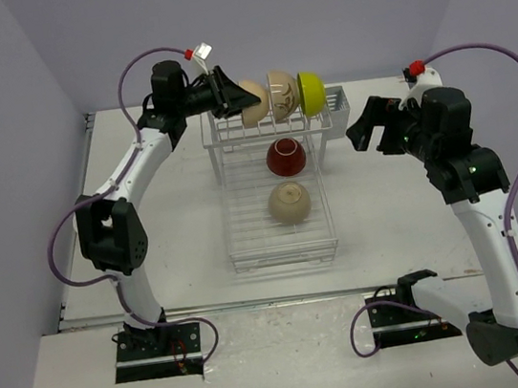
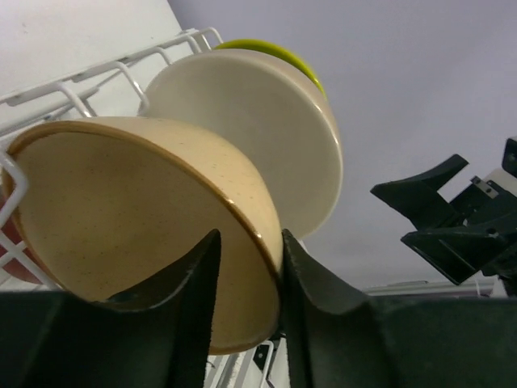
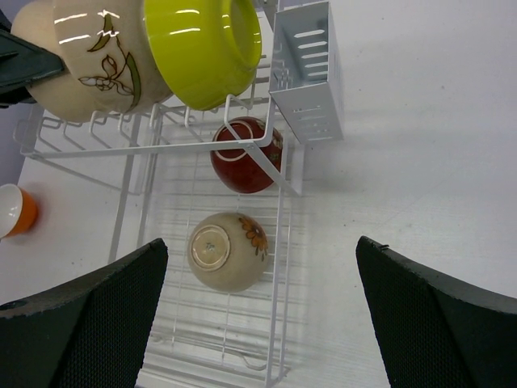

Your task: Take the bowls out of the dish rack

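Note:
My left gripper [image 1: 233, 93] is closing on the rim of a beige bowl [image 1: 254, 105] that stands on edge at the left end of the dish rack's [image 1: 280, 241] tine row. In the left wrist view the fingers [image 2: 311, 299] straddle that bowl's [image 2: 121, 210] wall. Beside it stand a cream leaf-patterned bowl [image 1: 281, 92] and a lime-yellow bowl [image 1: 312, 92]. A dark red bowl [image 1: 286, 156] and a beige flowered bowl [image 1: 289, 202] lie upside down on the flat tray. An orange bowl [image 3: 16, 212] sits on the table left of the rack. My right gripper [image 1: 369, 130] is open and empty, right of the rack.
The white cutlery basket [image 1: 334, 104] hangs at the rack's far right corner, close to my right gripper. The left arm's elbow [image 1: 110, 229] stands left of the rack. Purple walls close in the table at the left, back and right.

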`<state>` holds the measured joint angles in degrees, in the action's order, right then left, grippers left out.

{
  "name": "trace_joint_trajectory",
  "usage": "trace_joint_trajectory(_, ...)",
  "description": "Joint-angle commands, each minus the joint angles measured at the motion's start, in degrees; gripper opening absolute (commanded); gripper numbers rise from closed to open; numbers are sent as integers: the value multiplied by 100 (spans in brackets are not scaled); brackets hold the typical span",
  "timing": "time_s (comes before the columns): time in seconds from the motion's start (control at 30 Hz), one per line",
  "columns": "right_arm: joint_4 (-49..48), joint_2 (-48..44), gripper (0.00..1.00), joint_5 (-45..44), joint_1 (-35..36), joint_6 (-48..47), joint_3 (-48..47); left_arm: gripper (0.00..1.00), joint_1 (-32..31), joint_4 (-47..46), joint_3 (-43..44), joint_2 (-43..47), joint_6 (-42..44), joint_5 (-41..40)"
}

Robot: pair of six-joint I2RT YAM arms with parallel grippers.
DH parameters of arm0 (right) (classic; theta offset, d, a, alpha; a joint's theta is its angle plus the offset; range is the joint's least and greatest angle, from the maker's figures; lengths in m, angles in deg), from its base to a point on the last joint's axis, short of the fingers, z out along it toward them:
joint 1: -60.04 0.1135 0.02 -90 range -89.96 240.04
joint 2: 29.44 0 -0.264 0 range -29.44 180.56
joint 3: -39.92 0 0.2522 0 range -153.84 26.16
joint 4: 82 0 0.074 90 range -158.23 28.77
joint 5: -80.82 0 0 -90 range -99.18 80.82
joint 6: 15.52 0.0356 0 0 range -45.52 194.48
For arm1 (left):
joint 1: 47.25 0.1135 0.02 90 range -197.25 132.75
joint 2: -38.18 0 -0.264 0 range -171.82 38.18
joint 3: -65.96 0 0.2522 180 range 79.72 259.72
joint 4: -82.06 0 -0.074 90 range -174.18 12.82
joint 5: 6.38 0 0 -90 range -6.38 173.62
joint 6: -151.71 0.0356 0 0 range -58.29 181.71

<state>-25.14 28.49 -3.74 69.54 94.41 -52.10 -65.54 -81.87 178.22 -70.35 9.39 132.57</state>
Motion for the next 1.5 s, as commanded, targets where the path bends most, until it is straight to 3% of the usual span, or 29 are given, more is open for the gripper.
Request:
trace_joint_trajectory(0.0,-29,-124,99,-95,26,-120,-14,32,-35,7,170,-63,90,18)
trace_joint_trajectory(0.13,-11,-133,99,-112,26,-147,-58,16,-26,-134,126,-116,-41,115)
trace_joint_trajectory(0.23,-2,-107,99,-60,26,-147,-49,1,18,-1098,-225,-19,-524,273)
trace_joint_trajectory(0.5,-20,-72,99,-33,26,-164,4,0,228,-3919,-1157,104,-2420,686)
trace_joint_trajectory(0.8,-55,-36,99,-7,26,-173,65,0,334,-5337,-1001,122,-3593,712)
trace_joint_trajectory(1.1,-82,-19,99,11,26,-173,48,0,422,-5056,-394,279,-3611,783)
trace_joint_trajectory(1.2,-81,-19,99,28,26,-164,47,0,667,-4416,-175,560,-3095,800)
trace_joint_trajectory(1.27,-73,-19,99,54,26,-129,56,0,1036,-3140,28,823,-2210,748)
trace_joint_trajectory(1.33,-81,-19,99,98,26,-120,65,0,1552,-2650,90,1000,-1793,704)
trace_joint_trajectory(1.4,-90,-19,99,116,26,-103,83,0,1827,-1563,230,1272,-846,459)
trace_joint_trajectory(1.43,-99,-19,99,151,26,-85,91,0,2176,-853,449,1325,-337,266)
trace_joint_trajectory(1.47,-99,-10,99,177,26,-76,83,0,2302,572,634,1404,146,-249)
